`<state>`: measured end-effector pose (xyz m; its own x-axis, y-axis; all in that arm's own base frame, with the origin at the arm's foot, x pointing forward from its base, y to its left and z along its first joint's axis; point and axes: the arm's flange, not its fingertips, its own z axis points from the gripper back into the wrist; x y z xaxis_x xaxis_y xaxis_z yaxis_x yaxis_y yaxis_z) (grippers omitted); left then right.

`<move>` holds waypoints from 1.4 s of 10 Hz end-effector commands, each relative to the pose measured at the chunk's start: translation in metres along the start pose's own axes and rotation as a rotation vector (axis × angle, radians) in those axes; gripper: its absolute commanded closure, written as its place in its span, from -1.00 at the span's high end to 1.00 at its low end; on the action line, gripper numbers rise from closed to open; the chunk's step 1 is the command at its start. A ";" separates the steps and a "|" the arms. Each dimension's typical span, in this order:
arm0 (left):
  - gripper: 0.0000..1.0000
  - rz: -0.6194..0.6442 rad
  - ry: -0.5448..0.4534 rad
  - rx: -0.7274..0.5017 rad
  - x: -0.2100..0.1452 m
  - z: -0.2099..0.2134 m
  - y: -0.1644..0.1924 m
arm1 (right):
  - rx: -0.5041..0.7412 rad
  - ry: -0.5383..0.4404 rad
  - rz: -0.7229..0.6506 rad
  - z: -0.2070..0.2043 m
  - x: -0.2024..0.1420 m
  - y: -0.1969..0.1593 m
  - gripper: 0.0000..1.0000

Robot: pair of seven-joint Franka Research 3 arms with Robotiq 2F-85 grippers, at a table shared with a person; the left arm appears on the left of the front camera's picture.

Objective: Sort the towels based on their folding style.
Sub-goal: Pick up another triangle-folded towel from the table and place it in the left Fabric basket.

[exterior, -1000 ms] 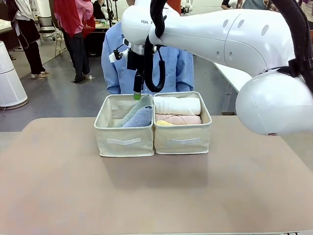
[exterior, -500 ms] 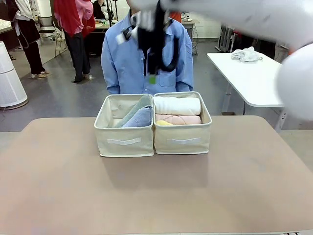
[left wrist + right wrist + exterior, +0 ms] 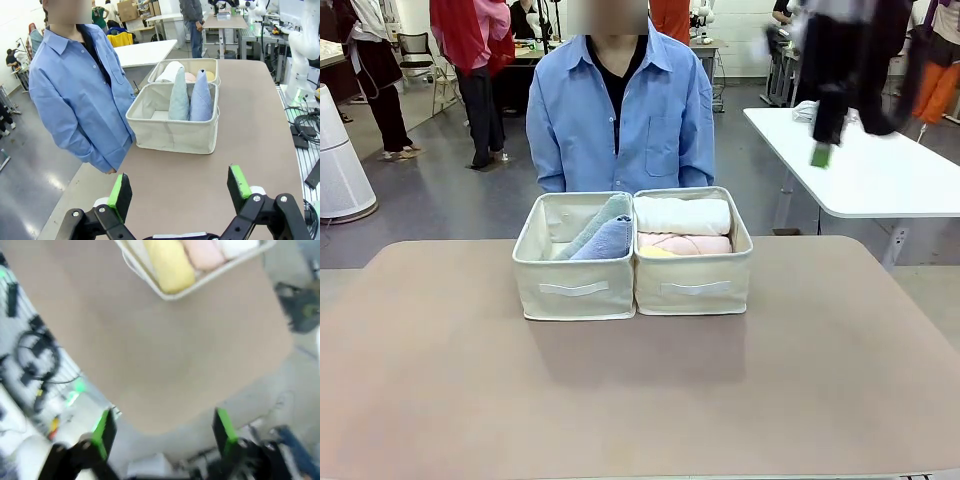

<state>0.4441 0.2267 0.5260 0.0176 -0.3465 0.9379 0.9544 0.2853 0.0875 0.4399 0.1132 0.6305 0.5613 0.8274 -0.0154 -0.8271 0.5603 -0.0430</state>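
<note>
Two bins sit on the tan table; both grippers gape, empty.

Two bins side by side mid-bench, cone towels in the left, rolled towels in the right, person behind.

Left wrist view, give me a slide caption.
Open left gripper faces two bins: cone towels near, rolled towels far.

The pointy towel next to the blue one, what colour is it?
Pale grey-green. The cone towel shows best in the left wrist view.
</note>
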 end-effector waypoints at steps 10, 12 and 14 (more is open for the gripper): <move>1.00 -0.009 0.006 -0.002 0.001 0.001 -0.002 | 0.380 -0.093 0.323 -0.029 -0.050 -0.001 1.00; 1.00 -0.009 0.006 -0.002 0.001 0.001 -0.002 | 0.522 -0.379 0.738 0.006 -0.120 -0.045 1.00; 1.00 -0.009 0.006 -0.002 0.001 0.001 -0.002 | 0.437 -0.705 0.823 0.006 -0.198 -0.106 1.00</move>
<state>0.4440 0.2270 0.5259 0.0180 -0.3465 0.9379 0.9543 0.2859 0.0873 0.3920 -0.0724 0.6489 0.0246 0.8848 0.4653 -0.9974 -0.0097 0.0711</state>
